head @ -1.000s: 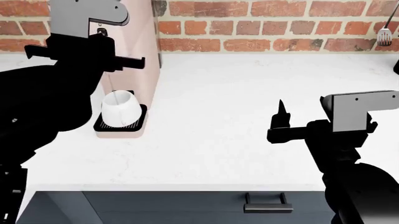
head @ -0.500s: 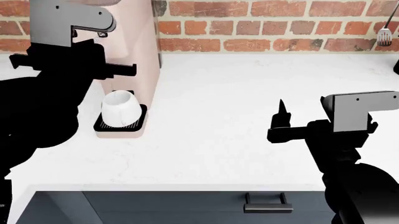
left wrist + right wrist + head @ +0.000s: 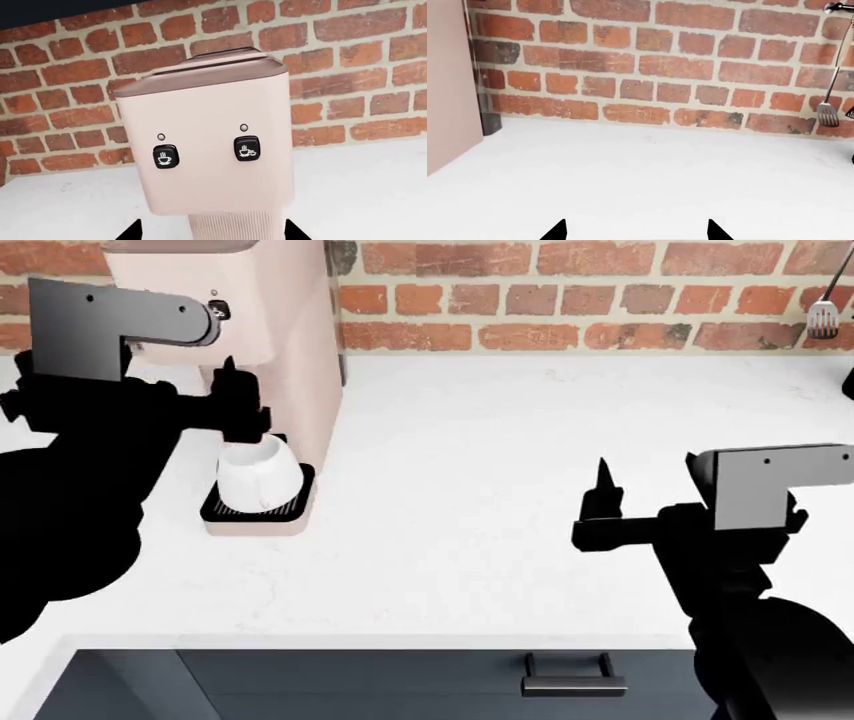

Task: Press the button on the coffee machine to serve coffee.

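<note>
The pale pink-beige coffee machine (image 3: 287, 330) stands at the back left of the white counter (image 3: 507, 470). A white cup (image 3: 254, 475) sits on its black drip tray (image 3: 304, 502). In the left wrist view the machine's head (image 3: 207, 185) faces the camera with two dark icon buttons, one (image 3: 165, 157) and the other (image 3: 246, 149). My left gripper (image 3: 212, 235) is open and empty, a short way in front of the machine, touching neither button. In the head view it (image 3: 238, 400) hangs above the cup. My right gripper (image 3: 603, 490) is open and empty over the counter's right half.
A red brick wall (image 3: 601, 300) runs behind the counter. A metal spatula (image 3: 825, 310) hangs on it at the far right, also in the right wrist view (image 3: 827, 112). A dark drawer with a handle (image 3: 574, 680) lies below the counter's front edge.
My left arm has drawn back from the machine's head, moving left and lower in the head view. The button on the head now shows. The right arm has moved slightly lower.
</note>
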Robot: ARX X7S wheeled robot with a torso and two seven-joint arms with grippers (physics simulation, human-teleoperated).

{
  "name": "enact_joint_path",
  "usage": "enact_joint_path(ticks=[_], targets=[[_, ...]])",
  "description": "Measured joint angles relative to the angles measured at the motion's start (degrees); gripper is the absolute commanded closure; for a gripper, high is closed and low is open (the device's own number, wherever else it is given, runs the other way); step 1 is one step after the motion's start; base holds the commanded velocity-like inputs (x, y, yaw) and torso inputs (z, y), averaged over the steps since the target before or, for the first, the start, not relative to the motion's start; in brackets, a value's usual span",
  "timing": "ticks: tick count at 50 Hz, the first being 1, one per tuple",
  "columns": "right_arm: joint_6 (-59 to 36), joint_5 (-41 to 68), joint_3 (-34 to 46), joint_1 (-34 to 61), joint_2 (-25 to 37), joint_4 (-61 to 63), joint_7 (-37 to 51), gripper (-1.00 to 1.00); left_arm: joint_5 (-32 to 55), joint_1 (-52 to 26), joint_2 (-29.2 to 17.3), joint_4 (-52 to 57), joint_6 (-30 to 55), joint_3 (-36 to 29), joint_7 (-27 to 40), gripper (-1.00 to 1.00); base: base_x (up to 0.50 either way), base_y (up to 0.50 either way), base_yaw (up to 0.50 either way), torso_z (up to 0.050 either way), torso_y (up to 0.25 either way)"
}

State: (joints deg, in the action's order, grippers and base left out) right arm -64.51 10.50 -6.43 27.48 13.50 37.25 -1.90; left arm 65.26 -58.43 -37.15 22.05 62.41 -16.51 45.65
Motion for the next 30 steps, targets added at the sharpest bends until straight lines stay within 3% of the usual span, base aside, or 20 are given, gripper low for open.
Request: enact_joint_path(ticks=[30], targets=[[1.4,0.7,-0.5,-1.9,-0.1,0.3,0.7,-1.00,-3.8,16.9,-7.6,3.4,-11.2,5.3,-7.0,-1.00,0.00,0.00,0.00,0.000,0.000]])
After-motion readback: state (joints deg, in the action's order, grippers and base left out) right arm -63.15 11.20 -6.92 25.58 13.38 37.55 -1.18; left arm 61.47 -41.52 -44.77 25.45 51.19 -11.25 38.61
